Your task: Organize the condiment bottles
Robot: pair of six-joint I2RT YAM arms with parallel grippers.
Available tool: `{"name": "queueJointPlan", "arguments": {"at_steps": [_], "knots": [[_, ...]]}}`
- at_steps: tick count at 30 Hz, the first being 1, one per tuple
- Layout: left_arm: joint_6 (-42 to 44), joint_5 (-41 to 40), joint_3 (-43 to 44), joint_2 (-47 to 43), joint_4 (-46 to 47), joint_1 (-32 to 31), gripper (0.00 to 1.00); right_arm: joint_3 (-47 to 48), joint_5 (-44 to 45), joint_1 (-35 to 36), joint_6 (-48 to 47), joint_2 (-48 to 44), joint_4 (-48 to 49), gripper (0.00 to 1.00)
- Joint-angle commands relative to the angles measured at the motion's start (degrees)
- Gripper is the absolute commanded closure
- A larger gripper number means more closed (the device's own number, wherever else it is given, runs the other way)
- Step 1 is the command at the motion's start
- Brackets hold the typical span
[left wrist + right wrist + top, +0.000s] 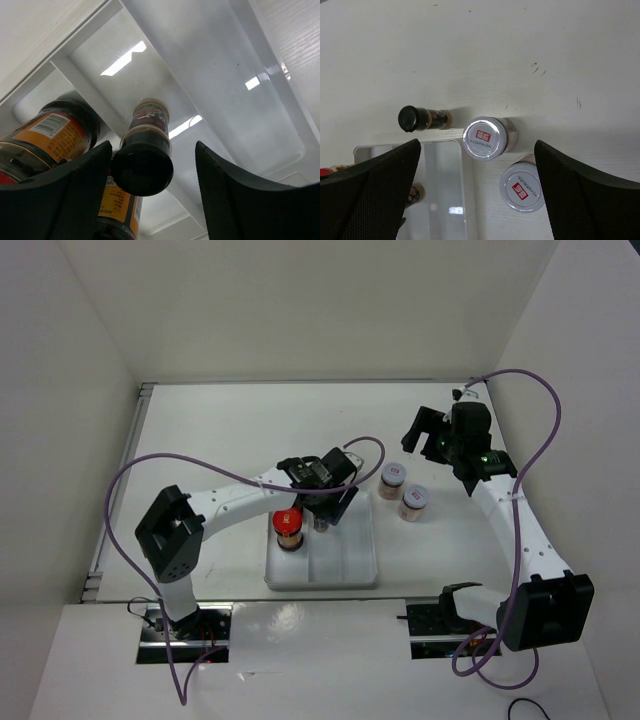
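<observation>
A white three-section tray holds a red-capped jar in its left section. My left gripper is open around a black-capped dark bottle standing in the middle section. The cap is close to the left finger and apart from the right one. Orange-labelled jars show beside it. Two pinkish jars with pale lids stand on the table right of the tray. My right gripper is open and empty above them. A second dark bottle stands just behind the tray.
White walls close the table at the back, left and right. Purple cables loop from both arms. The tray's right section lies next to the pale-lidded jars.
</observation>
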Motion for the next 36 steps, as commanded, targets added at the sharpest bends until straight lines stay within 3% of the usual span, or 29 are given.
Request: {"name": "queueJointPlan", "arguments": {"at_steps": [1, 10, 21, 36], "knots": [[-1.6, -1.2, 0.7, 0.7, -0.2, -0.2, 0.24, -0.7, 0.7, -0.4, -0.6, -0.2, 0.0, 0.01], [-2.1, -8.6, 13.6, -0.1, -5.1, -0.8, 0.01, -0.1, 2.7, -0.9, -0.6, -0.8, 0.0, 0.01], [-0.6, -2.7, 32.6, 12.2, -6.3, 5.6, 0.01, -0.1, 3.3, -2.6, -0.6, -1.3, -0.6, 0.01], [0.5, 1.2, 39.7, 23.0, -5.1, 7.1, 0.01, 0.9, 2.2, -6.0, -0.1, -2.4, -1.1, 0.01]]}}
